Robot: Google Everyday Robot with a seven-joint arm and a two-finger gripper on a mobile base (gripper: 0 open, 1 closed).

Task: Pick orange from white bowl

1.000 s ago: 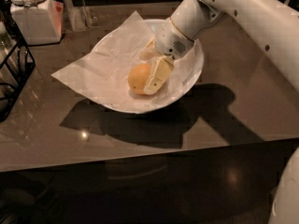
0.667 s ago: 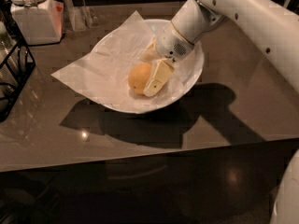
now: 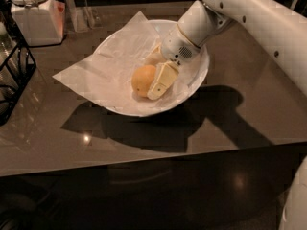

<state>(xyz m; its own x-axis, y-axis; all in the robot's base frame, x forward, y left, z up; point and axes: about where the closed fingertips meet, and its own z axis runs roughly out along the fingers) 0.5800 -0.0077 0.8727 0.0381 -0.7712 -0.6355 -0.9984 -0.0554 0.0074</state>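
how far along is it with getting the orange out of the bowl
Done: the gripper is down inside the white bowl, right against the orange. In hand: the grasp, though it has not closed yet. Left: the lift, since the orange rests on the paper lining.

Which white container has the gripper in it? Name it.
The white bowl, paper-lined: the gripper is inside it, still open beside the orange. The white lidded jar stands apart, back left.
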